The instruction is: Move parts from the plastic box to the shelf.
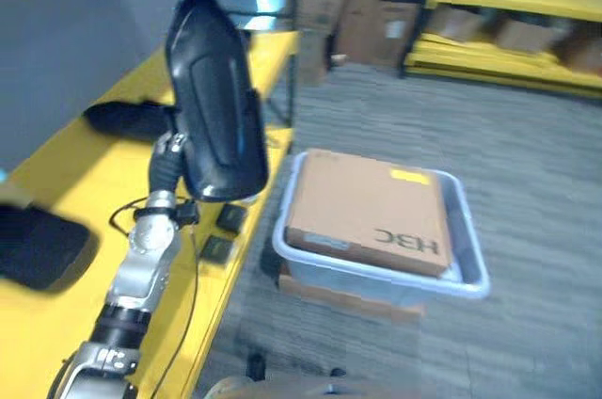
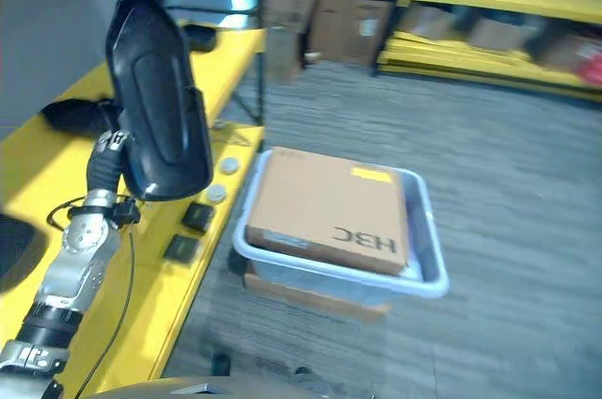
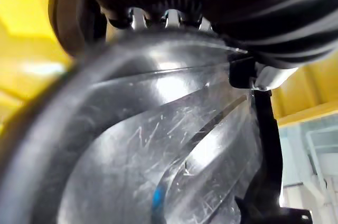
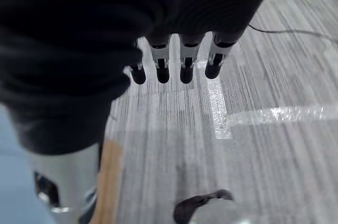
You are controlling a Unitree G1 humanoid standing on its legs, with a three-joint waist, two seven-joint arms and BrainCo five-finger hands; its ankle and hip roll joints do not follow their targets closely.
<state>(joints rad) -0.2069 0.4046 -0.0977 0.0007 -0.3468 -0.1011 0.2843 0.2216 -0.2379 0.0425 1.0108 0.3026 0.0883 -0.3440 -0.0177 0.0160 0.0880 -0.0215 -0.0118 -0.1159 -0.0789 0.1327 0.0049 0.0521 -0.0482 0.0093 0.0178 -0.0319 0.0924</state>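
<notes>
My left hand (image 3: 168, 19) holds a big glossy black moulded part (image 1: 214, 103) upright above the yellow shelf (image 1: 85, 173); its fingers curl over the part's edge in the left wrist view. On the floor to the right of the shelf stands the clear plastic box (image 1: 470, 248), and a flat brown cardboard box (image 1: 372, 206) lies in it. My right hand (image 4: 186, 68) hangs over the grey floor with relaxed fingers and holds nothing.
Two more black parts (image 1: 127, 119) (image 1: 38, 244) lie on the shelf, with small black pieces (image 1: 218, 248) near its edge. A flat cardboard sheet (image 1: 348, 300) lies under the plastic box. Cartons and a yellow rack (image 1: 508, 4) stand at the back.
</notes>
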